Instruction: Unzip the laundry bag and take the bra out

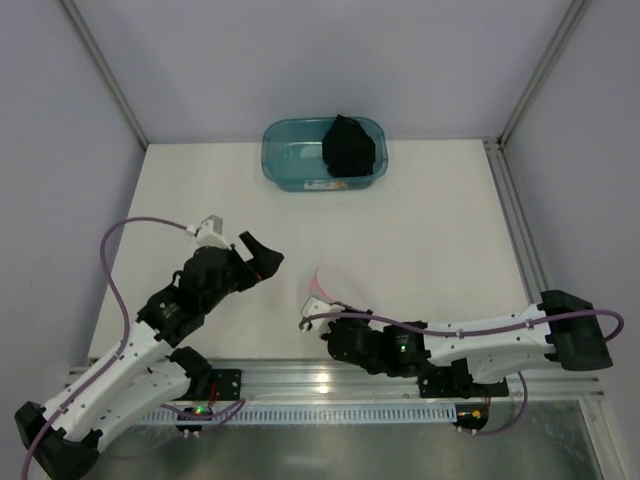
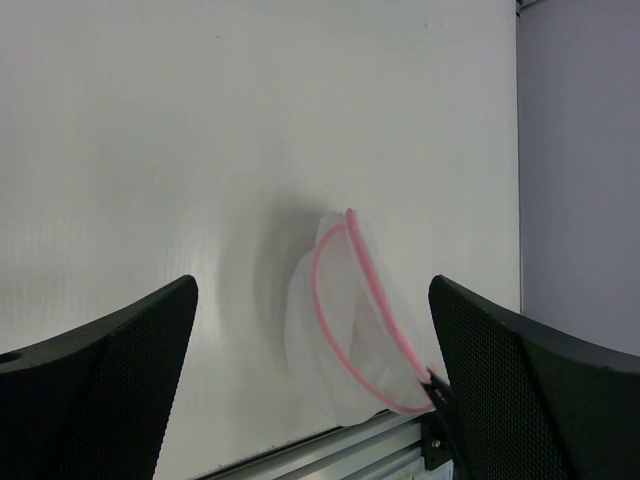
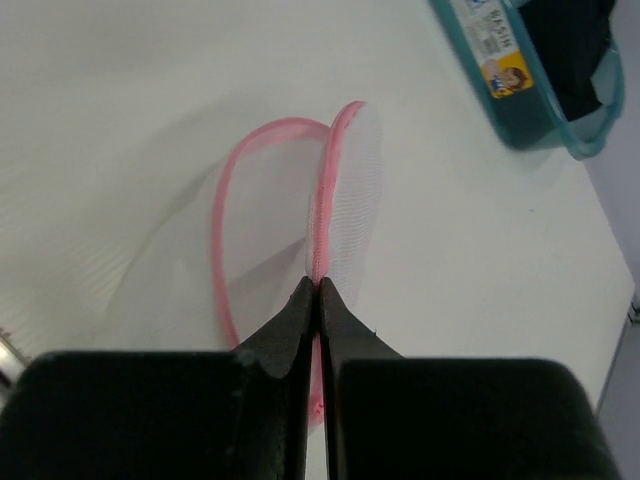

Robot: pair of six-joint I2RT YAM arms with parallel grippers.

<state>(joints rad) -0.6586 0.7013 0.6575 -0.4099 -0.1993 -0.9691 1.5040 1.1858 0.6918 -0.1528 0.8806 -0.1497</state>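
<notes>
- The white matte table top point(image 1: 430, 230) sat inside a booth of plain grey wall panels point(image 1: 60, 150) framed by slanted aluminium posts point(image 1: 105, 75).
- A ribbed aluminium rail point(image 1: 330, 375) ran along the near edge and carried both arm bases. A second metal strip point(image 1: 515, 220) ran along the table's right edge.
- At the far edge, close to the back wall, stood a teal translucent plastic tub point(image 1: 285, 165) with a printed label on its side.
- The soft black fabric bra point(image 1: 348, 148) lay bunched in the right half of that tub, well apart from the pouch.
- The small round white mesh laundry bag with a pink rim point(image 1: 325, 285) stood on edge near the front rail, right of centre, its two pink hoops spread apart like a half-open shell.
- The right gripper point(image 3: 318, 285) had its fingers pressed together on the pink rim of the bag, with no gap between them.
- The left gripper point(image 1: 262, 255) hung left of the bag and apart from it. Its black perforated fingers point(image 2: 110, 390) were spread wide with nothing between them, and they faced the pouch.
- Bare table lay between the tub and the bag, and also along the left side.
- Purple cables point(image 1: 130, 225) looped beside the left arm.
</notes>
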